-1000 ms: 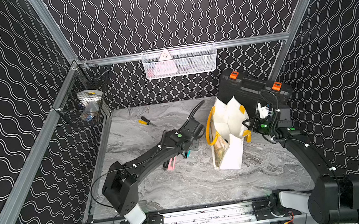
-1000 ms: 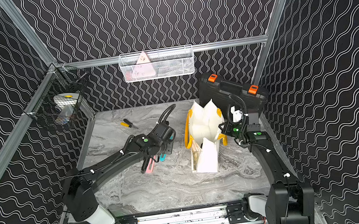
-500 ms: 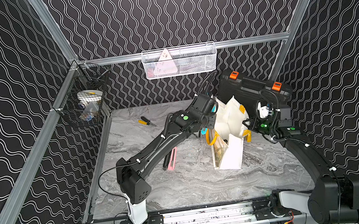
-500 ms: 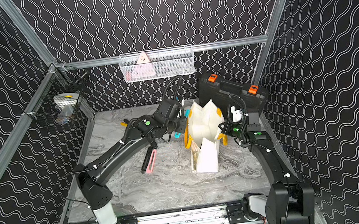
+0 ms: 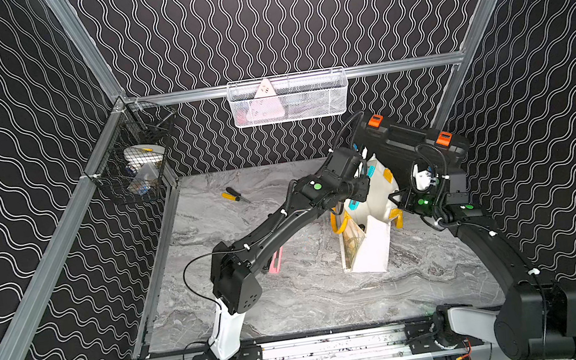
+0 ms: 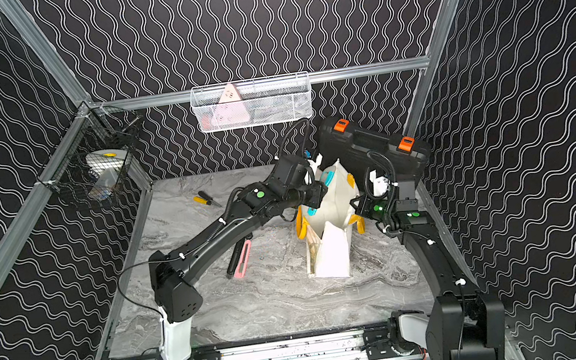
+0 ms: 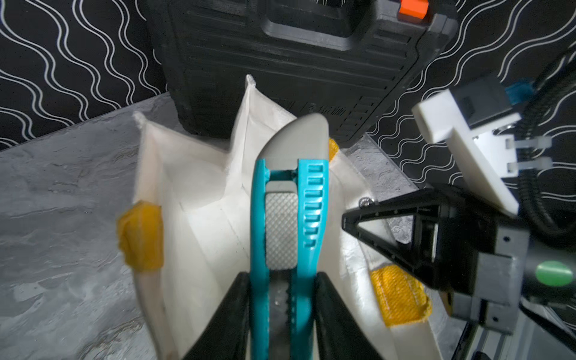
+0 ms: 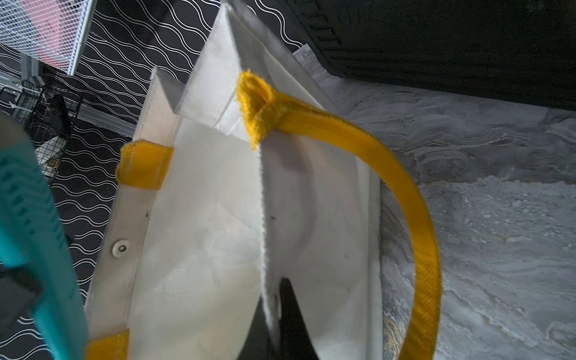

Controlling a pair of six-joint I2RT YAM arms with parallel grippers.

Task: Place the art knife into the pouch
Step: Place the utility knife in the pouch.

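The art knife [image 7: 290, 218], teal with a grey slider and a grey end cap, sits between the fingers of my left gripper [image 7: 282, 277], which is shut on it. It hangs over the open mouth of the pouch [image 7: 199, 199], a white cloth bag with yellow loop handles standing upright on the table [image 5: 372, 249] [image 6: 335, 254]. In both top views the knife's teal body [image 5: 355, 204] [image 6: 328, 177] shows at the pouch's top edge. My right gripper [image 8: 271, 299] is shut on the pouch's rim on its right side and holds the mouth apart. The knife [image 8: 31, 218] shows blurred in the right wrist view.
A black hard case [image 5: 414, 140] with orange latches leans right behind the pouch. A pink-and-black tool [image 6: 242, 258] lies under my left arm. A yellow-handled screwdriver [image 5: 233, 195] lies at the back. A white wire basket [image 5: 288, 98] and a black mesh basket [image 5: 136, 171] hang on the walls.
My left arm has risen from the table beside the pink tool and swung right and back, carrying the art knife to the pouch's mouth. The right arm has stayed still.
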